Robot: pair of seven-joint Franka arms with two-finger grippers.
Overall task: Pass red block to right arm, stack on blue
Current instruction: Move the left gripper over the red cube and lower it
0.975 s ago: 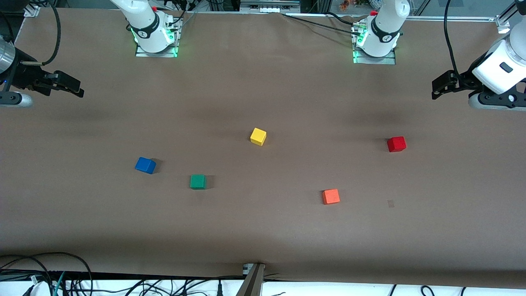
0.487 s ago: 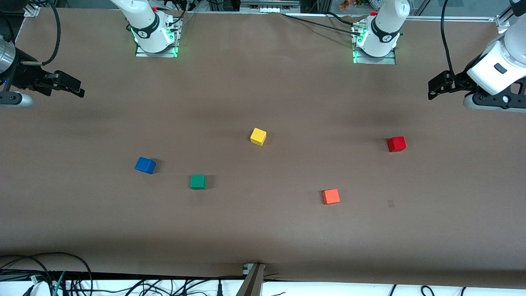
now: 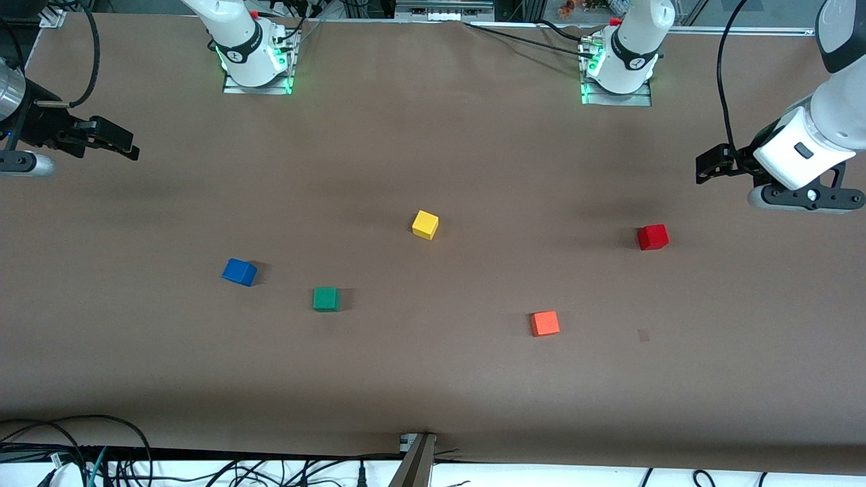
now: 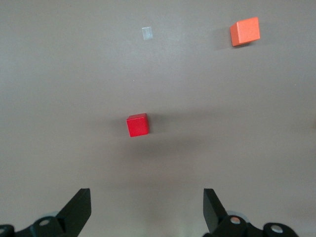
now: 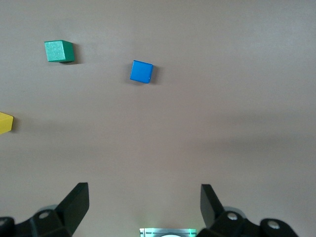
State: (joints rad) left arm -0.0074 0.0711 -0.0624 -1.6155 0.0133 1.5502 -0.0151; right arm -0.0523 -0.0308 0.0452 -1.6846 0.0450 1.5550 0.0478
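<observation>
The red block [image 3: 653, 237] lies on the table toward the left arm's end; in the left wrist view the red block [image 4: 137, 125] sits ahead of the fingers, apart from them. My left gripper [image 3: 707, 169] [image 4: 147, 197] hangs open and empty over bare table beside it. The blue cube [image 3: 239, 272] [image 5: 141, 71] rests toward the right arm's end. My right gripper [image 3: 111, 143] [image 5: 144, 195] waits open and empty over the table's edge at that end.
A yellow cube [image 3: 425, 224] lies mid-table. A green cube [image 3: 325, 298] lies beside the blue one, nearer the front camera. An orange cube [image 3: 544, 323] [image 4: 245, 31] lies nearer the camera than the red block. Both arm bases [image 3: 256, 64] stand along the table's back edge.
The left arm has swung in over the table, carrying its open gripper closer to the red block. The right arm and all cubes have stayed put.
</observation>
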